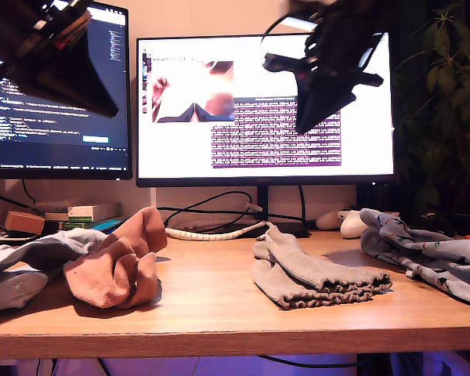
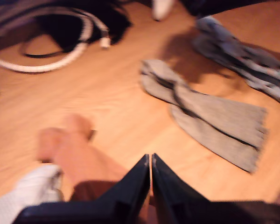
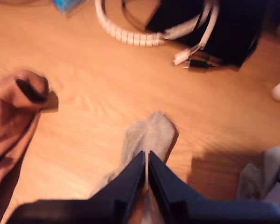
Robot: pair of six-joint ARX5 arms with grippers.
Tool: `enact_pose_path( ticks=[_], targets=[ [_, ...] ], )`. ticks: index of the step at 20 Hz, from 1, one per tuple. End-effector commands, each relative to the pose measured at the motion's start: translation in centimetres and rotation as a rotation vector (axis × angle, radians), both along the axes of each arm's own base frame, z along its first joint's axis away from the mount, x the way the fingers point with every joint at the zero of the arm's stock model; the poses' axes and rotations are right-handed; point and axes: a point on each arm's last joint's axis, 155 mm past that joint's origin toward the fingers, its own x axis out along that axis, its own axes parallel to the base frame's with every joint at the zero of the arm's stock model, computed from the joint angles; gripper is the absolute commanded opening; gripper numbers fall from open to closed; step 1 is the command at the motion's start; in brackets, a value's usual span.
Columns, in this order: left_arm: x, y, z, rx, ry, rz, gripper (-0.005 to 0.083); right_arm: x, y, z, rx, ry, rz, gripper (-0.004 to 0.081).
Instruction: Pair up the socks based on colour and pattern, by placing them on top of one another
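Now | grey socks (image 3: 147,135) under my second gripper (image 3: 146,161) | jaws together

Bare bench (image 1: 204,290) is lying open between the salmon socks (image 1: 117,262) at the exterior view's left and the grey socks (image 1: 313,274) mid-bench; patterned socks (image 1: 431,254) are crowding its right, a coiled cable (image 1: 215,233) blocking the far side.

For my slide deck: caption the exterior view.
Salmon-pink socks, grey-beige socks and printed grey-blue socks lie apart on a wooden desk.
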Motion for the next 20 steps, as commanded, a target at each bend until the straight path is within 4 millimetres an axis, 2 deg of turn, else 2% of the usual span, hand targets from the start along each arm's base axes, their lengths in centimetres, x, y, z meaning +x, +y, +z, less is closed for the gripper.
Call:
enact_pose_path(
  ticks=[1, 5, 8, 12, 14, 18, 20],
  targets=[
    [-0.2, 0.1, -0.8, -0.007, -0.009, 0.001, -0.0024, -0.7, -0.6, 0.2, 0.020, -0.057, -0.008, -0.0010],
    [-0.4, 0.5, -1.1, -0.067, -0.060, 0.038, -0.0024, -2.6, -1.7, 1.6, 0.080, -0.185, -0.012, -0.0010],
    [-1.0, 1.7, -0.8, -0.101, -0.121, 0.097, -0.0024, -3.8, -3.6, 2.0, 0.114, -0.260, -0.039, -0.0010],
    [-2.3, 3.5, -0.8, -0.138, -0.157, 0.148, -0.0024, -5.4, -7.3, 1.5, 0.136, -0.318, -0.106, -0.0010],
    [-2.9, 4.0, -0.6, -0.151, -0.175, 0.159, -0.0024, -6.5, -8.6, 1.6, 0.183, -0.345, -0.119, -0.0010],
    [-4.2, 4.6, 0.8, -0.184, -0.219, 0.170, -0.0024, -9.5, -9.7, 1.4, 0.215, -0.392, -0.104, -0.0010],
    [-5.1, 4.9, 0.8, -0.186, -0.210, 0.172, -0.0024, -10.9, -10.1, 0.8, 0.214, -0.389, -0.105, -0.0010]
  ],
)
